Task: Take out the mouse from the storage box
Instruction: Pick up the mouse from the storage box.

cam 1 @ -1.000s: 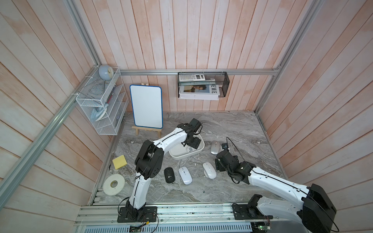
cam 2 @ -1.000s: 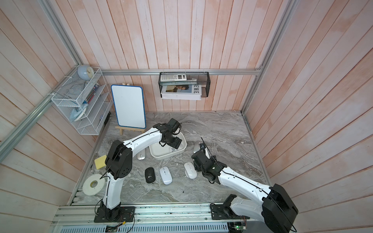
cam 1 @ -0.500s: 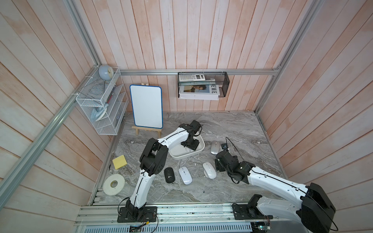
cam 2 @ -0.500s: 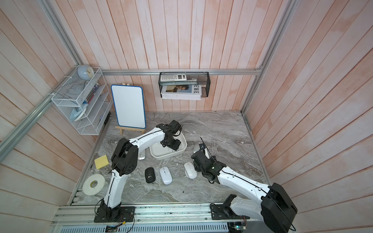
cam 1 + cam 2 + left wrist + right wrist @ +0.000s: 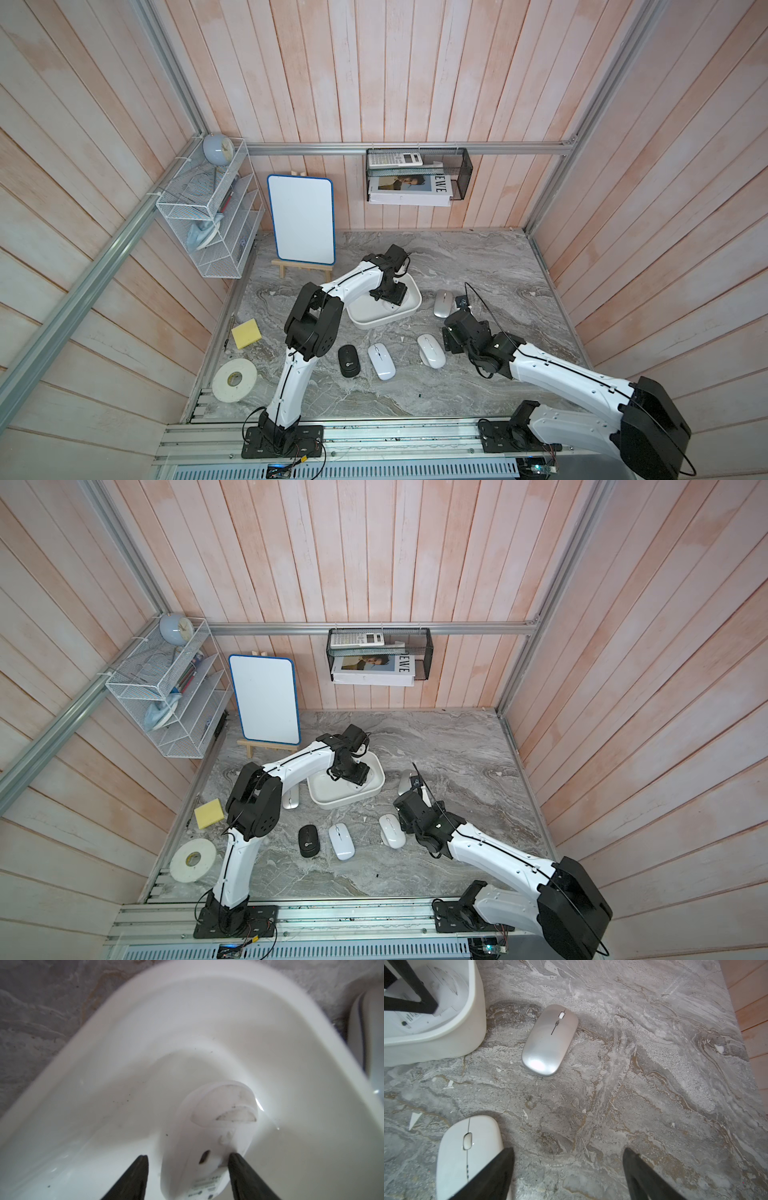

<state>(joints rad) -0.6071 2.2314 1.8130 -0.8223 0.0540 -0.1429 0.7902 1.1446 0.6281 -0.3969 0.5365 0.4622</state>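
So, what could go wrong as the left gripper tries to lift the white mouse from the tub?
1. The white oval mouse lies underside up, and only one finger of the left gripper seems to touch it, so closing may push it aside.
2. The shallow white plastic tub could slide into the silver mouse beside it.

The storage box (image 5: 376,323) is white, the tabletop (image 5: 478,257) veined grey.

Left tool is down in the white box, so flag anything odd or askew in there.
The white mouse in the storage box lies underside up, label and sensor hole showing, unlike the silver mouse outside. It sits off-centre in the left tool: one finger touches it, the other stands clear.
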